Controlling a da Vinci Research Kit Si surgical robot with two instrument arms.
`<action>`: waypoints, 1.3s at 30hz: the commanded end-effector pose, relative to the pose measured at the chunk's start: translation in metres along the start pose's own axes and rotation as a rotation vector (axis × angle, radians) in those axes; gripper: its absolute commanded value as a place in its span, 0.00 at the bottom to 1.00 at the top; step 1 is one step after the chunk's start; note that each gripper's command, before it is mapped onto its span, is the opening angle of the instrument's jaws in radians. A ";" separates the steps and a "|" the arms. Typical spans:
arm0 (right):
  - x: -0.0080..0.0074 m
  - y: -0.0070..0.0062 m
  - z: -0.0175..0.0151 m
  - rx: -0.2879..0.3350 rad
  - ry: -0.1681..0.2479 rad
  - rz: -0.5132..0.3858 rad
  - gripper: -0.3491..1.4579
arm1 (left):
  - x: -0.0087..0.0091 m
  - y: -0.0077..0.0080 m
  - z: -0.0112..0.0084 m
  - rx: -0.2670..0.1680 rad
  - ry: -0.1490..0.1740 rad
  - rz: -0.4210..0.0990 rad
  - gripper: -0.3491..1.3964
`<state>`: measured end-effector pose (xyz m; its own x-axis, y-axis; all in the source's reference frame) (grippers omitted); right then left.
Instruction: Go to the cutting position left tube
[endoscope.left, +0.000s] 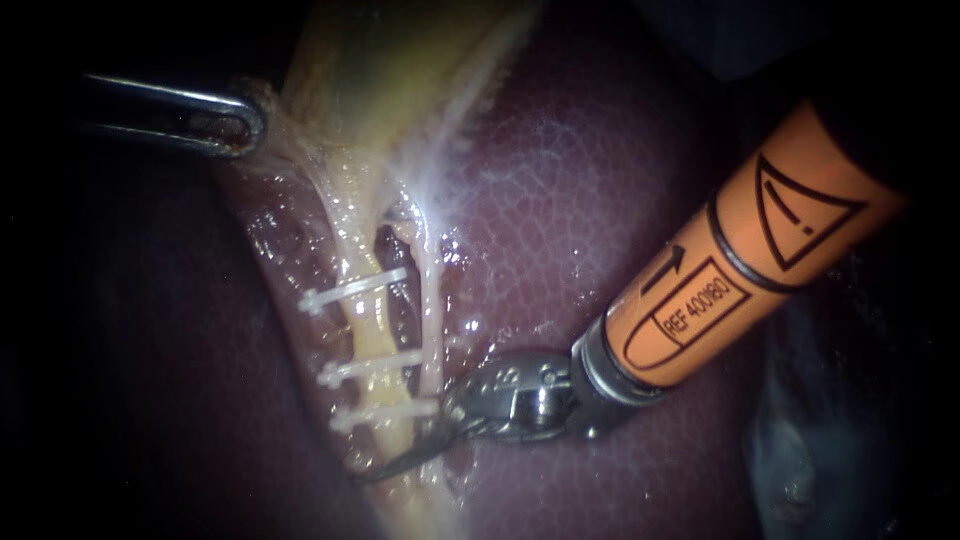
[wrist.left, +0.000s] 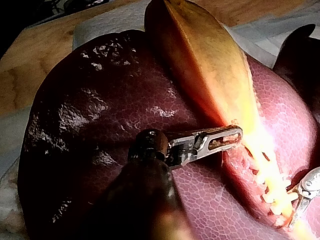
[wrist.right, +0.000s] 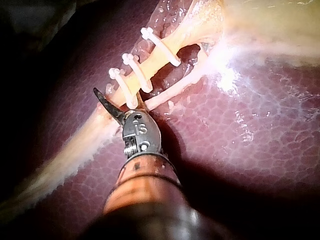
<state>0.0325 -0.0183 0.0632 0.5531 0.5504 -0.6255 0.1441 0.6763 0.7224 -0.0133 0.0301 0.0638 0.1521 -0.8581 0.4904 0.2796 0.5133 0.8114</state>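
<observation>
Showing the approach to the cutting site. Left pincer (endoscope.left: 238, 125): pressed together on the edge of the gallbladder (endoscope.left: 400, 70), apparently drawing it taut off the liver (endoscope.left: 620, 200). Beyond its tip runs the left tube (endoscope.left: 368, 335), yellow and crossed by three white clips (endoscope.left: 355, 290). The thinner right tube (endoscope.left: 430, 300) lies just beside it, on the side nearer the right pincer (wrist.right: 118, 96). Right pincer: two thin blades, spread and holding nothing, straddling the left tube at the clip nearest to it rather than at a gap between clips.

Likely hazards:
- Closing here would probably strike that clip or cut on its wrong side.
- The near blade passes close to the right tube and could nick it.
- The far blade's tip appears low over the liver and could score it.
- A slip of the left pincer would slacken the tube.
</observation>
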 end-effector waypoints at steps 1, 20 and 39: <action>0.0000 0.0000 0.0000 0.000 0.000 0.000 0.94 | 0.0001 0.0000 0.0000 0.000 0.000 0.000 0.00; 0.0041 0.0026 -0.0040 -0.011 0.057 0.041 0.94 | 0.0002 0.0002 0.0002 -0.001 -0.001 0.001 0.00; 0.0057 0.0032 -0.0049 0.107 0.138 0.013 0.96 | 0.0002 0.0002 0.0002 -0.001 -0.001 0.001 0.00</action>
<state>0.0320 -0.0105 0.0604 0.4337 0.6258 -0.6483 0.2414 0.6125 0.7527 -0.0134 0.0300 0.0641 0.1519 -0.8574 0.4916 0.2808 0.5144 0.8103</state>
